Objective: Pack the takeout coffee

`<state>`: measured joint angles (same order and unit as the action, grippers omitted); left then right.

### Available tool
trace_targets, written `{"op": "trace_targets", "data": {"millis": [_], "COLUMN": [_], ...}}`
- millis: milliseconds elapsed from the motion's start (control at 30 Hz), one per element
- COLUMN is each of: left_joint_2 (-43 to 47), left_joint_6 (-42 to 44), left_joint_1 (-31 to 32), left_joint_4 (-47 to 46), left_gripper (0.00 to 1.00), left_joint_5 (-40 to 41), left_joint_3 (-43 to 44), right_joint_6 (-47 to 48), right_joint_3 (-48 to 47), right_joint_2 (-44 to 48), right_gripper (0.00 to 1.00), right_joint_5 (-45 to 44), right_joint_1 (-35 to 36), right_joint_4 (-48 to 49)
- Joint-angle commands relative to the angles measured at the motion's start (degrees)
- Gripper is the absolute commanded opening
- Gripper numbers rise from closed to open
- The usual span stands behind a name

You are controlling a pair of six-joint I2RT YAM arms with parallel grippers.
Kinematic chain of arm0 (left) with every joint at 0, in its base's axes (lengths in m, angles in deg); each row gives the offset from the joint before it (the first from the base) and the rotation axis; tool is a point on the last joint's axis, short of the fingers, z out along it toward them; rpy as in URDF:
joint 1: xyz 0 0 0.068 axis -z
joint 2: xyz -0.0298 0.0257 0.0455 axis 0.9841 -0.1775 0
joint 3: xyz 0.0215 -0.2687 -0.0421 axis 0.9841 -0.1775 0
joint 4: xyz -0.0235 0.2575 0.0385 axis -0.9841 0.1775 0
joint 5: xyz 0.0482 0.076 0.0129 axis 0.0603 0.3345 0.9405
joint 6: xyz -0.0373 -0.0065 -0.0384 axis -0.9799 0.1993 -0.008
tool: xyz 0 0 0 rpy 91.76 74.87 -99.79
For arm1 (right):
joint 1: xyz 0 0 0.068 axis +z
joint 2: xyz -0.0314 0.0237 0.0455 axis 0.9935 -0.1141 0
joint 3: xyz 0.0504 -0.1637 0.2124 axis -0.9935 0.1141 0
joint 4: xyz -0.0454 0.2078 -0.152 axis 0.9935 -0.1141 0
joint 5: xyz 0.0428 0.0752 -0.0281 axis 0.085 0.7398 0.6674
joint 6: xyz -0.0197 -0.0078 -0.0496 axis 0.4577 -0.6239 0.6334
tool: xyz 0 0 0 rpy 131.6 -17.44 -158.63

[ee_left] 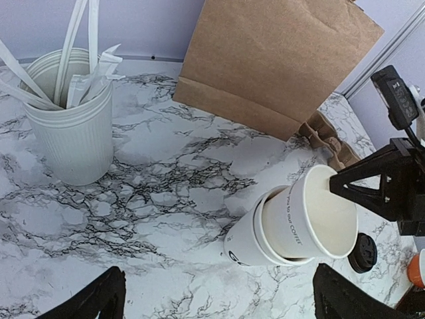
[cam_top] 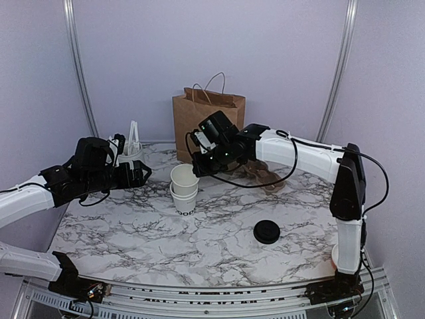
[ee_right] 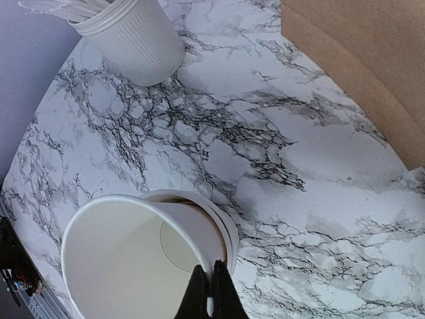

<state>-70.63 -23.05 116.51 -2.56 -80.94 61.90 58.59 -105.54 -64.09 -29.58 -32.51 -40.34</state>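
A stack of lidless white paper cups (cam_top: 184, 199) with black lettering stands mid-table. My right gripper (cam_top: 199, 166) is shut on the rim of the top cup (ee_right: 126, 259), which sits tilted and partly raised out of the lower cup (ee_left: 244, 244). The pinched rim shows between the fingertips (ee_right: 199, 296). A loose black lid (cam_top: 266, 232) lies on the table to the right and also shows in the left wrist view (ee_left: 363, 252). No lidded cup is in view. My left gripper (cam_top: 143, 174) is open and empty, left of the stack, with the cups ahead of it (ee_left: 222, 307).
A brown paper bag (cam_top: 208, 123) stands at the back, with a cardboard cup carrier (cam_top: 262, 174) lying to its right. A ribbed white holder of wrapped straws (ee_left: 73, 126) stands at the back left. A small orange-and-white object (ee_left: 417, 269) sits near the right arm's base.
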Motion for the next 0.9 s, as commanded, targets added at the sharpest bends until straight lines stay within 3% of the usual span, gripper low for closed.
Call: {"op": "trace_targets", "data": {"millis": [0,567,867], "left_joint_2": [0.8,-1.1,-1.9], "left_joint_6": [-0.6,-1.0,-0.8], "left_joint_1": [-0.3,-0.3,-0.4], "left_joint_4": [0.8,0.2,-0.4], "left_gripper": [0.99,0.99,0.99], "left_joint_5": [-1.4,-1.2,1.0], "left_joint_3": [-0.2,1.0,3.2], "right_joint_6": [0.6,1.8,2.9], "right_joint_3": [-4.9,-3.6,7.4], "right_joint_2": [2.5,10.6,21.5], "right_gripper": [0.0,0.0,0.0], "right_joint_5": [0.3,-2.1,-5.0], "right_joint_1": [-0.6,-0.8,-1.7], "right_joint_4": [0.8,0.0,-2.8]}}
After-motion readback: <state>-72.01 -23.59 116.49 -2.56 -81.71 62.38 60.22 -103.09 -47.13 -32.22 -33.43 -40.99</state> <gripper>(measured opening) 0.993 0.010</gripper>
